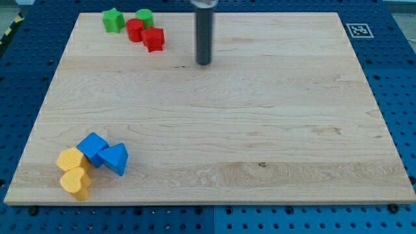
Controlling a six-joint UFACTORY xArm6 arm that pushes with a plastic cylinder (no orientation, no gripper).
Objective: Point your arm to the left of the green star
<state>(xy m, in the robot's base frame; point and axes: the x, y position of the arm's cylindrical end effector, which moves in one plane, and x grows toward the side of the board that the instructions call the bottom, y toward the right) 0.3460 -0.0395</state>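
Observation:
The green star [113, 20] lies near the top left corner of the wooden board [260, 130]. To its right sit a green cylinder [144, 17], a red cylinder [134, 30] and a red star [153, 39], close together. My tip [204, 63] stands on the board to the right of this group, well apart from the red star and farther still from the green star.
A blue cube [93, 149], a blue triangular block [115, 158], a yellow hexagonal block [69, 160] and a yellow heart-shaped block [76, 182] cluster at the bottom left corner. A printed marker tag [358, 30] sits at the top right corner.

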